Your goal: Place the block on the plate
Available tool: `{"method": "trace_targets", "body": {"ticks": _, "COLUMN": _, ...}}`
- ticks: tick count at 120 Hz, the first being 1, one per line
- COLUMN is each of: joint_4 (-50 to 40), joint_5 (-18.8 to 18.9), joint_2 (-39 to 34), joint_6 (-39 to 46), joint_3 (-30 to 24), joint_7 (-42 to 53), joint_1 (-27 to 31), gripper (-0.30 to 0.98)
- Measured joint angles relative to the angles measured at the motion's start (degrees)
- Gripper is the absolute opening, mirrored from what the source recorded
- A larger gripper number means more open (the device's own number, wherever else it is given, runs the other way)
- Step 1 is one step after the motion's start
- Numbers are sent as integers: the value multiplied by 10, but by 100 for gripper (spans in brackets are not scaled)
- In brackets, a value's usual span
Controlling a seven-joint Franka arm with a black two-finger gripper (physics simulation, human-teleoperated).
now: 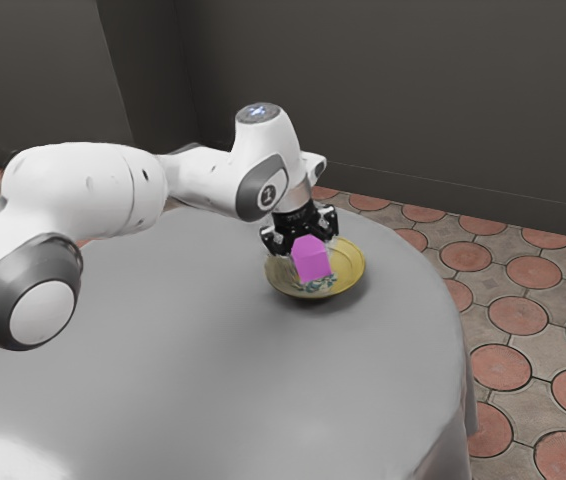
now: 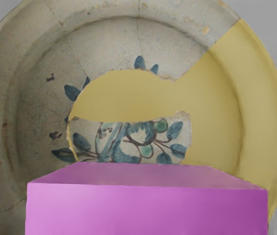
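Block (image 1: 311, 262) | between the claw's (image 1: 310, 250) fingertips | clamped on block | above plate (image 1: 352, 264)

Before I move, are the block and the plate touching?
Cannot tell. In the exterior view the block overlaps the plate behind it, and in the wrist view it covers part of the plate; neither settles contact or a gap.

The pink block (image 2: 146, 210) looms near, hiding part of the plate (image 2: 261, 98) beyond it. The plate is part cracked grey, part yellow, with blue-green leaves painted about its middle. Past its rim lies grey desk (image 2: 275, 24).
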Motion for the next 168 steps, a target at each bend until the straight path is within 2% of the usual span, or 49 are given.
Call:
{"method": "trace_targets", "body": {"ticks": 35, "joint_4": 68, "joint_5": -2, "joint_2": 70, "joint_6": 1, "joint_3": -12, "joint_7": -4, "joint_1": 15, "gripper": 38}}
{"method": "trace_targets", "body": {"ticks": 61, "joint_4": 70, "joint_5": -2, "joint_2": 68, "joint_6": 8, "joint_3": -11, "joint_7": -2, "joint_1": 23, "gripper": 56}}
{"method": "trace_targets", "body": {"ticks": 73, "joint_4": 41, "joint_5": -1, "joint_2": 30, "joint_6": 7, "joint_3": -11, "joint_7": -1, "joint_1": 21, "gripper": 61}}
{"method": "trace_targets", "body": {"ticks": 99, "joint_4": -106, "joint_5": 2, "joint_2": -106, "joint_6": -18, "joint_3": -10, "joint_7": 19, "joint_1": 24, "gripper": 66}}
{"method": "trace_targets", "body": {"ticks": 120, "joint_4": -193, "joint_5": 41, "joint_2": -228, "joint_6": -92, "joint_3": -14, "joint_7": 58, "joint_1": 31, "gripper": 67}}
{"method": "trace_targets", "body": {"ticks": 139, "joint_4": -201, "joint_5": 77, "joint_2": -294, "joint_6": -174, "joint_3": -52, "joint_7": 124, "joint_1": 69, "gripper": 68}}
{"method": "trace_targets", "body": {"ticks": 152, "joint_4": -178, "joint_5": 93, "joint_2": -303, "joint_6": -217, "joint_3": -97, "joint_7": 189, "joint_1": 115, "gripper": 68}}
{"method": "trace_targets", "body": {"ticks": 168, "joint_4": -140, "joint_5": 100, "joint_2": -304, "joint_6": -266, "joint_3": -106, "joint_7": 266, "joint_1": 132, "gripper": 68}}
